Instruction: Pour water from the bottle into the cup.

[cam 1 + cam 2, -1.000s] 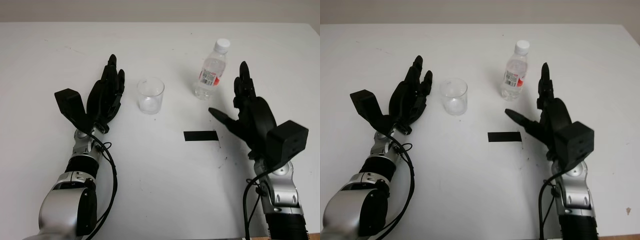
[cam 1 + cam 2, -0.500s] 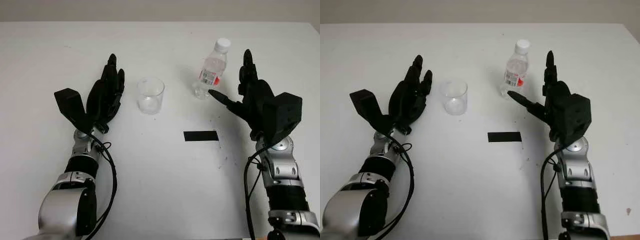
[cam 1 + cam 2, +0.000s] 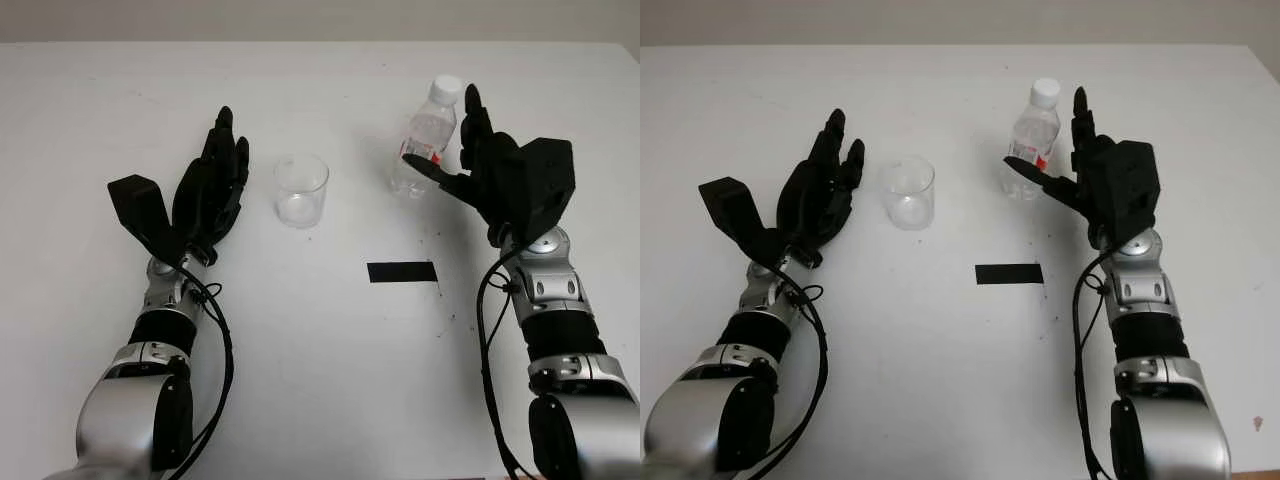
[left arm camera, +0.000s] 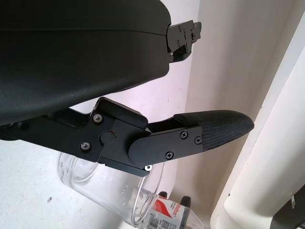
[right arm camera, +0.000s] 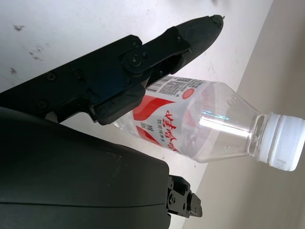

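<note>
Right hand point(image 3: 470, 165) open beside bottle point(image 3: 425, 140); cup point(image 3: 301, 190) well apart.

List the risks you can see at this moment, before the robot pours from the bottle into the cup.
1. The right hand is open around the upright bottle, not closed; an off-centre finger could tip it.
2. The bottle's white cap is on, so nothing can pour until it comes off.
3. The cup stands free beside the open left hand; a nudge could slide it.
</note>
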